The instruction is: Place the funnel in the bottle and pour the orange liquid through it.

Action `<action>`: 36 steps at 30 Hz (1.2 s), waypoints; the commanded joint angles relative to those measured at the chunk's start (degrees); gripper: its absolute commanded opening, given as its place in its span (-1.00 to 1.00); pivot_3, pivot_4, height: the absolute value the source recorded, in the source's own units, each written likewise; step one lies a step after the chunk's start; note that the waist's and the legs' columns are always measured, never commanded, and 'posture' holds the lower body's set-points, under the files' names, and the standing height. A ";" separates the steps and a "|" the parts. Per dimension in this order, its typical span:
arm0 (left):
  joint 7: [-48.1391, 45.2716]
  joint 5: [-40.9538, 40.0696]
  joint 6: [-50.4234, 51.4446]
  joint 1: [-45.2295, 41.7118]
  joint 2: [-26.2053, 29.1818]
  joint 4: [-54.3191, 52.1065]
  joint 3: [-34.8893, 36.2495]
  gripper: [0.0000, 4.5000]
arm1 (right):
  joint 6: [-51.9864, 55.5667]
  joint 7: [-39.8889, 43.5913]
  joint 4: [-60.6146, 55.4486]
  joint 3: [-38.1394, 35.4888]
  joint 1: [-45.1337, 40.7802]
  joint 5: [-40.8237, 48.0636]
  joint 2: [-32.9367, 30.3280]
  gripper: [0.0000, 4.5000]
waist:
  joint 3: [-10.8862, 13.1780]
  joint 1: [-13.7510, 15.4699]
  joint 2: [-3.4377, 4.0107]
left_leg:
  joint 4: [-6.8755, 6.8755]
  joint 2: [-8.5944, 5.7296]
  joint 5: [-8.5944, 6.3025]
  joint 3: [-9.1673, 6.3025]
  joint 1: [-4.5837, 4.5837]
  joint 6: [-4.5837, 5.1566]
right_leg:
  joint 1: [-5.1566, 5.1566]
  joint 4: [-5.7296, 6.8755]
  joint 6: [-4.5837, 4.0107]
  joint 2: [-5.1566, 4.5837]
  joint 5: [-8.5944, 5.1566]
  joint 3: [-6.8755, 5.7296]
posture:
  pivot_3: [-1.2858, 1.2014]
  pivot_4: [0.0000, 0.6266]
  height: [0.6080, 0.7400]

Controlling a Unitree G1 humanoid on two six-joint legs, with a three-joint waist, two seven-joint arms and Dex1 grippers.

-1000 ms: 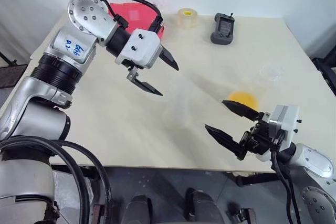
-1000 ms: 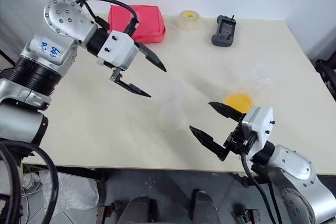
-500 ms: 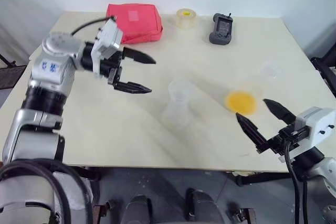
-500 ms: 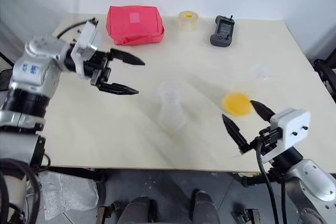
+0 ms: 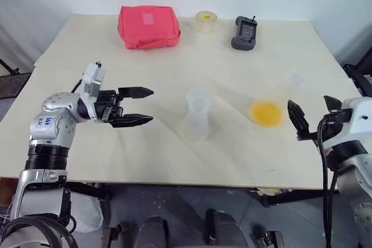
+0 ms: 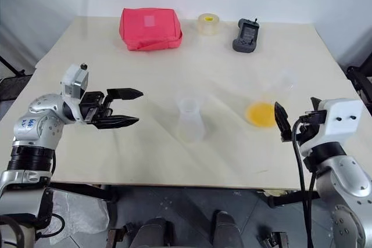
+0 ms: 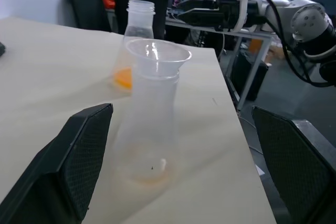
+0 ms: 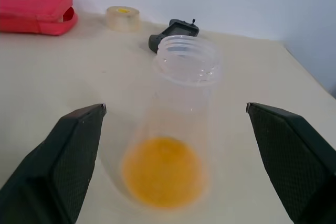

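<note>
Both end effectors, left [image 5: 145, 106] and right [image 5: 311, 114], are drawn apart to 9 and 3 o'clock, wide open and empty. Mid-table, the funnel [image 7: 156, 56] is already seated in the bottle [image 5: 195, 121]; pouring the orange liquid [image 5: 267, 112] is judged next.

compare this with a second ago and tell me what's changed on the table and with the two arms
Both arms drew apart toward their own sides. The left claw came down from above the table and now points level at the bottle, which already has the funnel in it. The right claw swung outward and now faces the flask of orange liquid. Both claws are open and empty, as before. The red pouch, tape roll and black device stayed put.
</note>
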 commanded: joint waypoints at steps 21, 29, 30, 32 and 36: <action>4.74 -0.80 2.63 5.90 -0.39 -9.63 5.32 1.00 | -10.70 14.14 28.54 8.78 -23.85 -10.29 -0.23 0.49 | 0.03 -0.46 0.06 | -0.05 0.02 -0.01 0.07 0.01 0.01 | -0.07 0.05 0.01 -0.01 0.00 0.04 | 0.03 -0.52 1.00; 3.01 0.58 0.58 2.81 -1.53 -6.08 4.16 1.00 | -4.03 11.12 19.13 8.93 -25.51 -8.83 0.17 0.26 | 0.04 -0.47 0.07 | -0.08 0.02 -0.01 0.09 0.00 0.01 | -0.10 0.02 0.01 -0.01 0.00 0.04 | 0.03 -0.52 1.00; 2.48 1.12 -0.62 2.10 -2.04 -4.86 3.90 1.00 | -2.67 10.37 17.42 9.34 -26.37 -8.84 0.06 0.26 | 0.04 -0.49 0.07 | -0.08 0.02 -0.01 0.10 0.00 0.01 | -0.10 0.02 0.01 -0.01 0.00 0.04 | 0.03 -0.52 1.00; 1.28 1.72 -2.53 0.81 -3.07 -2.65 3.49 1.00 | -0.20 9.24 14.27 10.65 -28.21 -9.13 -0.25 0.26 | 0.04 -0.54 0.08 | -0.08 0.02 -0.01 0.11 0.00 0.01 | -0.10 0.01 0.01 -0.01 0.00 0.04 | 0.03 -0.52 1.00; -1.29 2.63 -4.35 -1.11 -4.49 0.61 2.22 1.00 | 3.04 8.67 9.91 15.02 -32.53 -11.56 -1.50 0.26 | 0.03 -0.87 0.08 | -0.11 0.02 -0.01 0.10 0.00 0.01 | -0.12 0.02 0.01 0.00 0.00 0.03 | 0.03 -0.52 1.00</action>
